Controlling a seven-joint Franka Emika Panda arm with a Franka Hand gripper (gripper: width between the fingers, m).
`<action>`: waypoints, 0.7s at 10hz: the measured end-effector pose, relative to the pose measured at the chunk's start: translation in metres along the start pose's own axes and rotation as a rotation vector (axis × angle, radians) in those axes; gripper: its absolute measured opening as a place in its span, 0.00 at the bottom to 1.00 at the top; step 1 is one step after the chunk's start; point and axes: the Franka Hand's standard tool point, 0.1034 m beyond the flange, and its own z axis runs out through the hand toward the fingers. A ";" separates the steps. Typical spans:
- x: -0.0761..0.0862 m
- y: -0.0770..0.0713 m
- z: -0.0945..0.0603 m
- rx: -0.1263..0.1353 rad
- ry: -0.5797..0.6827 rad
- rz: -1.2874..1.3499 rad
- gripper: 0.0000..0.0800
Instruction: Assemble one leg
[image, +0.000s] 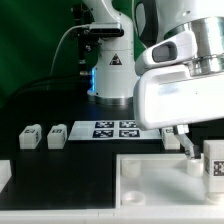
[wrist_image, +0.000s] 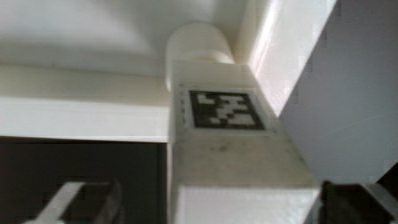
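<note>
A leg (image: 213, 160), a white post with a square tag, stands upright at a corner of the large white panel (image: 150, 178) on the exterior view's right. My gripper (image: 203, 150) hangs over it with one finger (image: 185, 146) just beside it. The other finger is hidden. In the wrist view the leg (wrist_image: 228, 110) runs up between the fingers of my gripper (wrist_image: 219, 208). A dark gap shows between the leg and one finger (wrist_image: 80, 203), so the jaws stand open around it. Two more legs (image: 29, 136) (image: 57, 134) lie on the exterior view's left.
The marker board (image: 112, 128) lies in the middle of the black table. The arm's base (image: 110, 75) stands behind it. A white part (image: 5, 176) shows at the left edge.
</note>
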 end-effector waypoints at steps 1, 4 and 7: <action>0.000 0.000 0.000 0.000 0.000 -0.001 0.79; 0.000 0.000 0.000 0.000 0.000 -0.004 0.81; 0.000 0.000 0.000 0.000 0.000 -0.008 0.81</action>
